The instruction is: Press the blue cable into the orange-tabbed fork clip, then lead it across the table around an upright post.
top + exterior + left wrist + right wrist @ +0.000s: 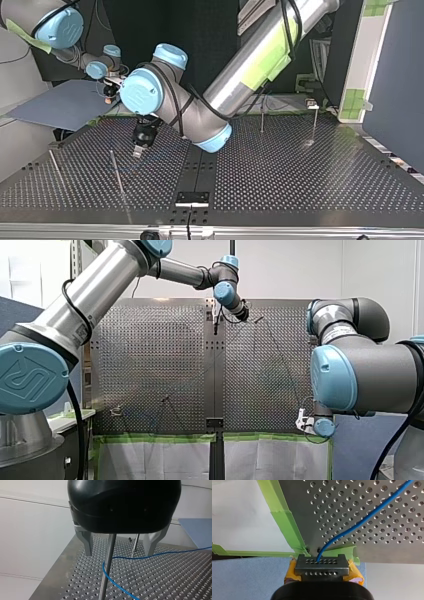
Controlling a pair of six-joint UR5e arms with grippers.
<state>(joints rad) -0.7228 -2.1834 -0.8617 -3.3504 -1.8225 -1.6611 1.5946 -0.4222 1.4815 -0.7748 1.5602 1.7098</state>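
Blue cable (362, 520) pinched end-on in my right gripper (322, 566), yellow pads closed on it at the perforated table's (387, 542) corner edged with green tape (287, 522); long axis slanting away across the holes. Farther along, bent around an upright post (106, 575) standing between my left gripper's (118, 553) wide-spread, empty metal fingers (86, 542).

obstacle — near post (107, 565) between left gripper (118, 554) fingers (87, 543) | 2nd post (135, 542) ahead
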